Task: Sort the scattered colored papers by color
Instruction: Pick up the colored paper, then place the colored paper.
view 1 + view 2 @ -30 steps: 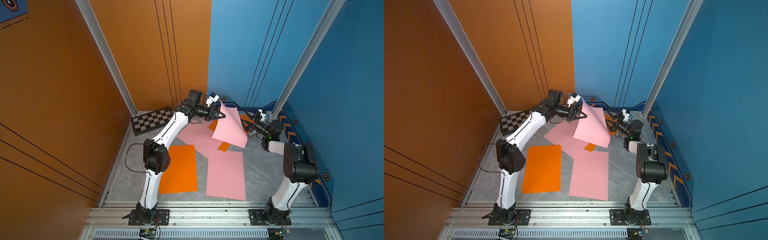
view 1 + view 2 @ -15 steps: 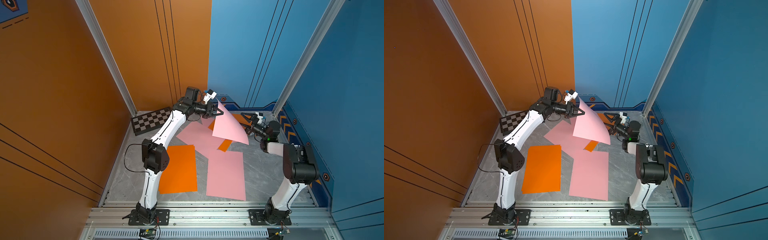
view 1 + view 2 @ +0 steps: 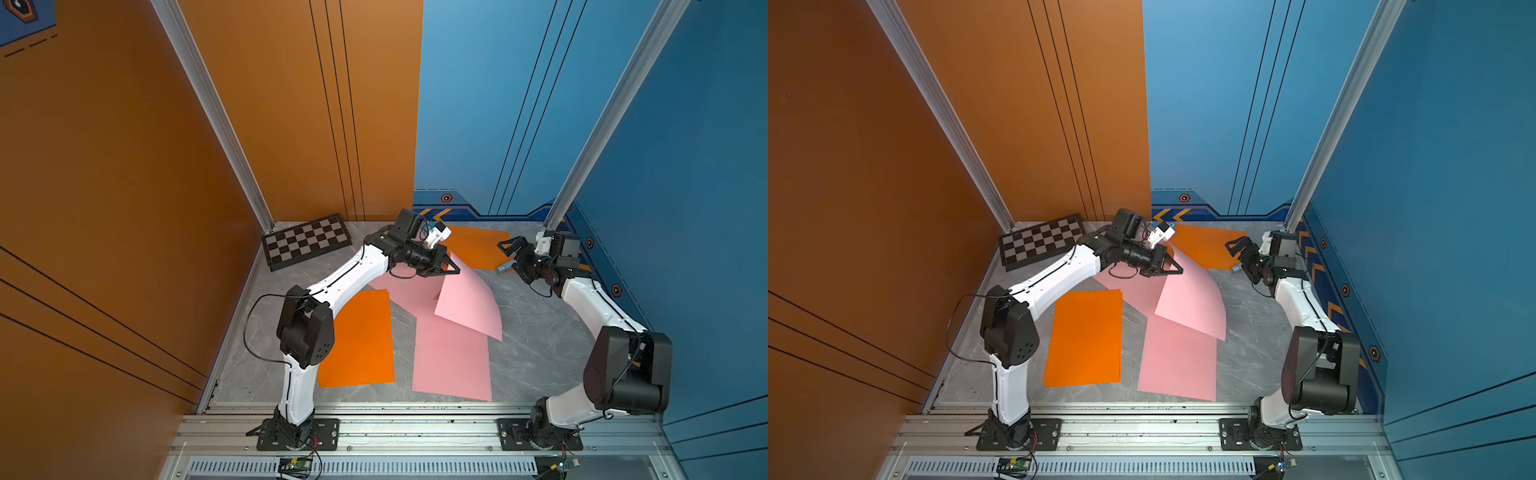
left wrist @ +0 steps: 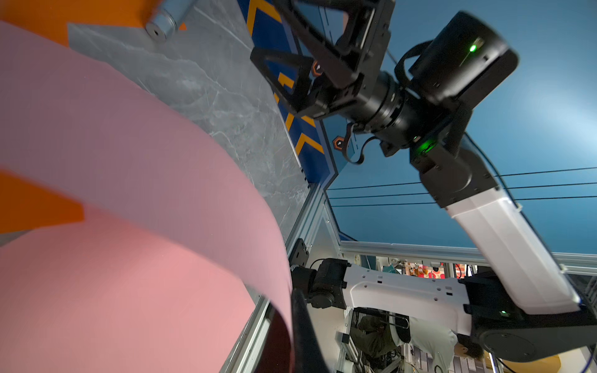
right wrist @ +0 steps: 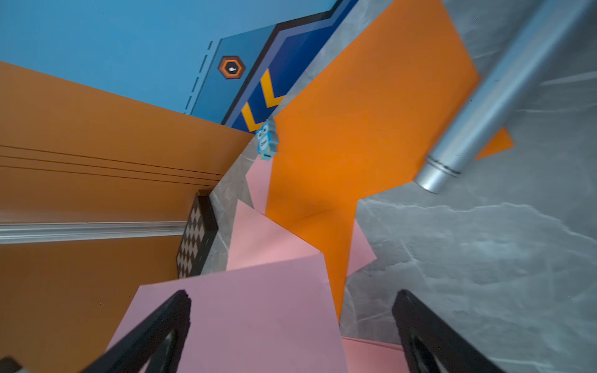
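Pink paper is limp, and that is the likely trouble here. The light pink rectangular sheet [image 3: 469, 303] is pinched at one end only by the left fingers [image 3: 449, 266], which are clamped tight on it. It bows into a curve, and its free edge appears to droop onto the flat pink sheet [image 3: 453, 365] on the grey marble worktop [image 3: 540, 332]. A sideways carry could well drag that lower sheet askew, crease the held one, or tug it out of the pinch.

The held sheet hangs well apart from the black-and-grey checkered board [image 3: 306, 241], off the board's end nearer the blue wall. The bright orange rectangular paper [image 3: 357, 336] lies nearer the board, in front of it. The right fingers [image 5: 181, 303] stand wide and empty, beyond the held sheet from the board. They are just beside a silver metal cylinder [image 5: 484, 106] that rests on another orange sheet [image 3: 478, 245]. A careless reach there could set it rolling.
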Available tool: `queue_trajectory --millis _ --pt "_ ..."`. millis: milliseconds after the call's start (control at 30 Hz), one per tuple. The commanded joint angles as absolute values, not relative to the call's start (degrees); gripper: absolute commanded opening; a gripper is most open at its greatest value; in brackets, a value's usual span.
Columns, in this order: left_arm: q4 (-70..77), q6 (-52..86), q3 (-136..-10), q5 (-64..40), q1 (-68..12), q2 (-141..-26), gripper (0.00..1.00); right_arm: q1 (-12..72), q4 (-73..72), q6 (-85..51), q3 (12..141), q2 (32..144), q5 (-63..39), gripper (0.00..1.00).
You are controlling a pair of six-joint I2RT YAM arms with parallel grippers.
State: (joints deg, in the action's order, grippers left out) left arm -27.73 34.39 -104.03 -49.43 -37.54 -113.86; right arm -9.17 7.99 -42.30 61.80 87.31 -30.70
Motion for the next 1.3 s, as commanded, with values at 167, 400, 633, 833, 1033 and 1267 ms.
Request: queue_trajectory --millis 167,400,633,833,1033,1267 --pt "-27.8 28.2 -100.2 -39.4 -43.6 -105.9 0.0 -9.7 14.9 -38.1 60.9 82.7 -28.3 1.0" --pt "-26.8 23.9 -86.4 -32.5 -45.4 -101.3 0.0 -10.4 15.0 -37.9 59.2 81.2 -29.6 1.0" --pt "-16.5 29.8 -71.5 -35.7 -40.5 -104.7 0.0 -10.5 15.0 -37.9 59.2 81.0 -31.0 1.0" --pt "-14.7 30.9 -70.0 -36.0 -38.6 -108.4 0.0 -10.1 15.0 -37.9 59.3 80.7 -31.6 1.0" --pt "-14.4 34.1 -69.6 -32.6 -40.1 -108.7 0.0 -10.0 15.2 -37.6 58.9 80.8 -31.6 1.0" --pt "-14.0 36.7 -67.2 -29.6 -42.9 -107.6 0.0 -9.7 15.2 -37.4 59.1 81.2 -31.7 1.0"
